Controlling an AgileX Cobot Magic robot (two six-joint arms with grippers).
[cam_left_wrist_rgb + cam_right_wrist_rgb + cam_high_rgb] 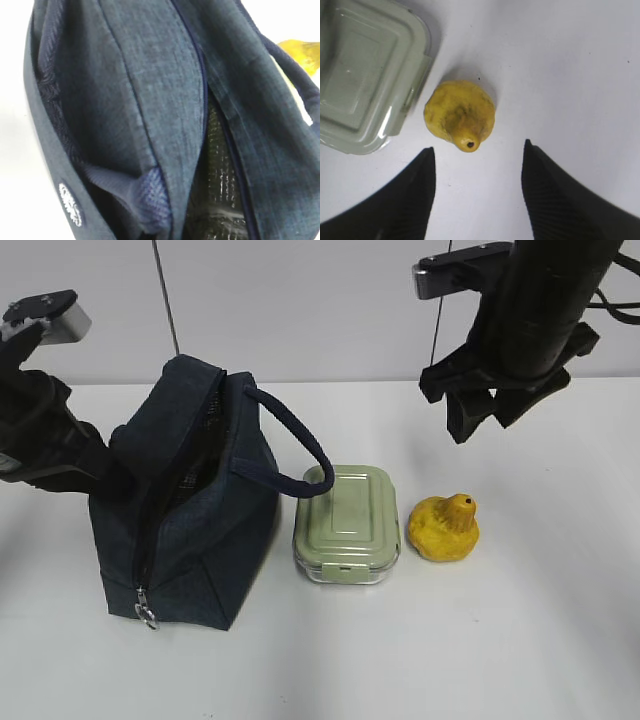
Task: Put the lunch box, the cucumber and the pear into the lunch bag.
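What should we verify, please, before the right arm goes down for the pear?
1. Right tool open, empty: ok, fingers spread above the table.
2. Pear free to grasp: ok, it stands apart from the box, neck up.
3. Tool lined up with the pear: not ok, the pear sits ahead of the fingertips, not between them.
4. Bag unzipped: ok, its top gapes.
5. Left tool holding the bag open: cannot tell, the wrist view shows only fabric.
6. Cucumber in the bag: cannot tell, it is not visible in any view.
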